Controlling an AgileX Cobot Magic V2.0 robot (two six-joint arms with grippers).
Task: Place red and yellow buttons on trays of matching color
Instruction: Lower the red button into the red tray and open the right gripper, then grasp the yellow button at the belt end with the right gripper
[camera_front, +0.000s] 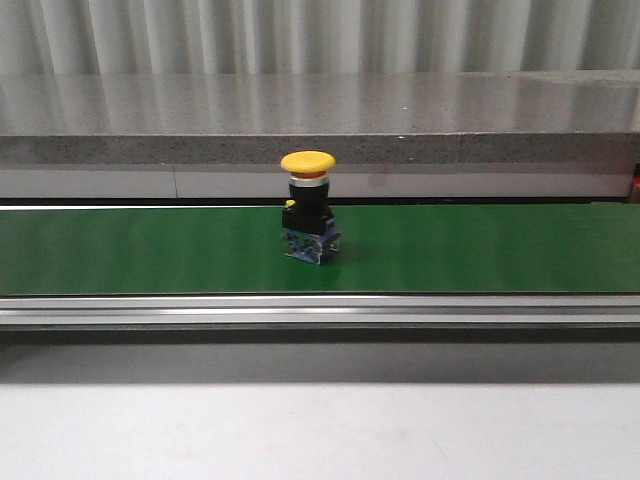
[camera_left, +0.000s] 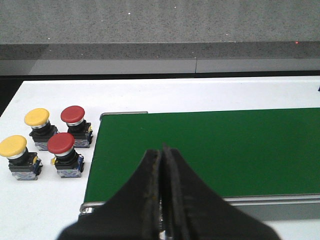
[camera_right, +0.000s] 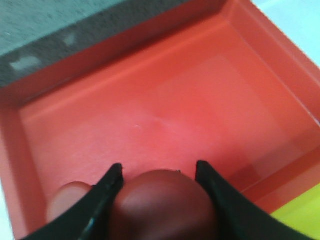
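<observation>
My right pincer hugs a round red button over the red tray, inside its walls. My left pincer is pressed together above the green belt.

The left gripper has its jaws pressed together, holding nothing. The right gripper has its jaws spread around a red button, gripping its cap.

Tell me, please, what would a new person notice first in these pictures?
First, the lone yellow button standing upright mid-way along the green belt. Then the right gripper holding a red button over the red tray. Four more buttons wait beside the belt's end, near the shut left gripper.
</observation>
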